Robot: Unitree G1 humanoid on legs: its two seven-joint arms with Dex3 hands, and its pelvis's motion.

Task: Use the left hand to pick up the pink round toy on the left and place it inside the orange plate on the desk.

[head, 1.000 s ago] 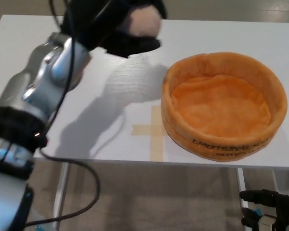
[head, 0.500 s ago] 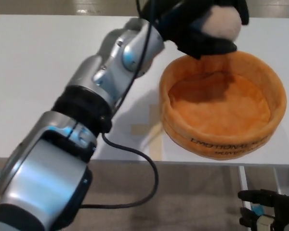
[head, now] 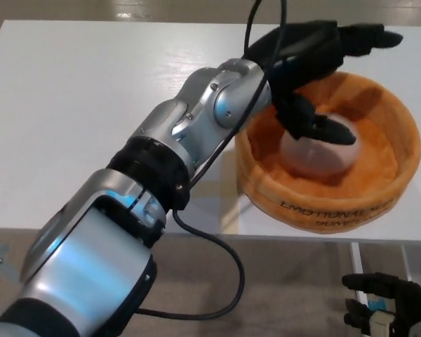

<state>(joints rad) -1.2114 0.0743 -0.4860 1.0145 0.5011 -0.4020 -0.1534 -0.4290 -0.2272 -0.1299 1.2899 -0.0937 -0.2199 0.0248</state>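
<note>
Inside soft orange plate (head: 379,189), smooth pink round toy (head: 316,151), left robot hand (head: 316,60) released above

toy (head: 316,151): pale pink | plate (head: 379,189): orange, dark lettering | desk (head: 70,105): white | left robot hand (head: 312,56): black

Left robot hand (head: 316,63) spread wide over the orange plate (head: 379,189), blocking its far-left rim; the pink round toy (head: 316,151) fills the bowl's centre. Wide bare surface (head: 77,105) lies open to the left.
</note>
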